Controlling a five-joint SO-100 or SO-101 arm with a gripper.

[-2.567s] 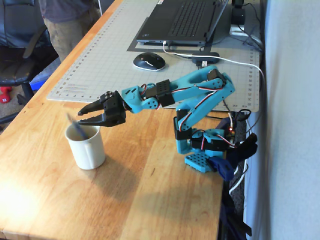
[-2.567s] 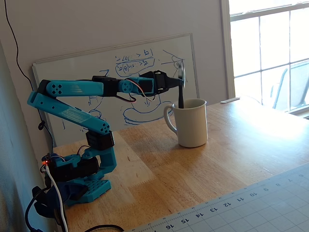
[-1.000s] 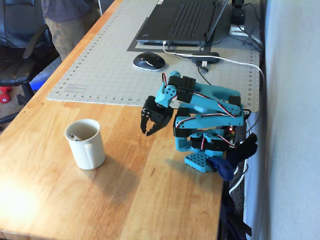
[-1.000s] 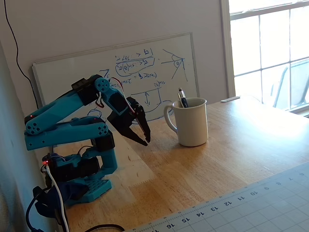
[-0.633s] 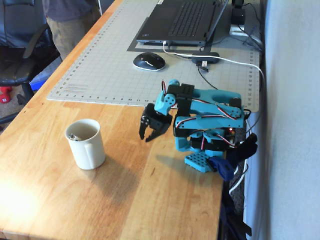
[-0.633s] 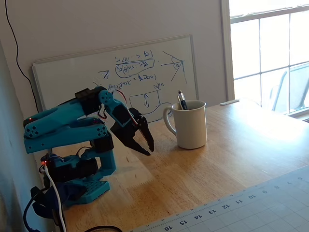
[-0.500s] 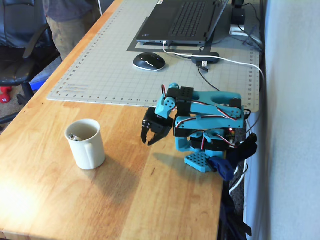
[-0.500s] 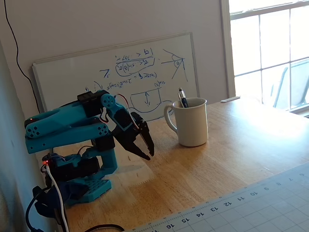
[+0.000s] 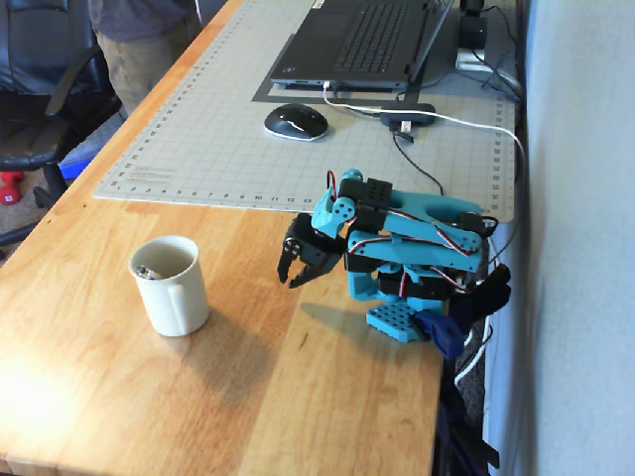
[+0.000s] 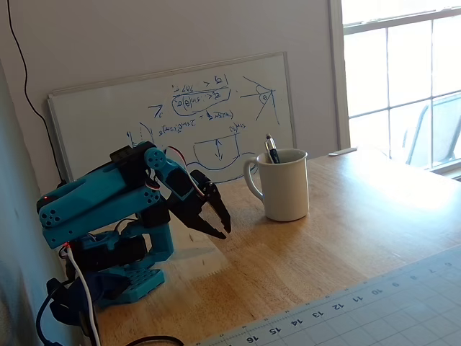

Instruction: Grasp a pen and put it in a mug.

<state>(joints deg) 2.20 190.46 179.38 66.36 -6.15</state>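
The wooden table [image 9: 327,397] carried a ruled cutting mat [image 9: 218,119], its edge numbers legible. The whiteboard [image 10: 173,115] bore blue formulas I could not read. The mug [image 9: 171,285] stood apart from me, the pen [image 10: 271,149] already leaning inside. My gripper [image 10: 216,223] hung folded, slightly parted, empty; I judged the job done.

Pen [image 10: 271,149] in mug [image 10: 286,187] on desk [image 10: 346,238].
Gripper [image 10: 220,229] left of mug, apart from it, empty, pointing down.
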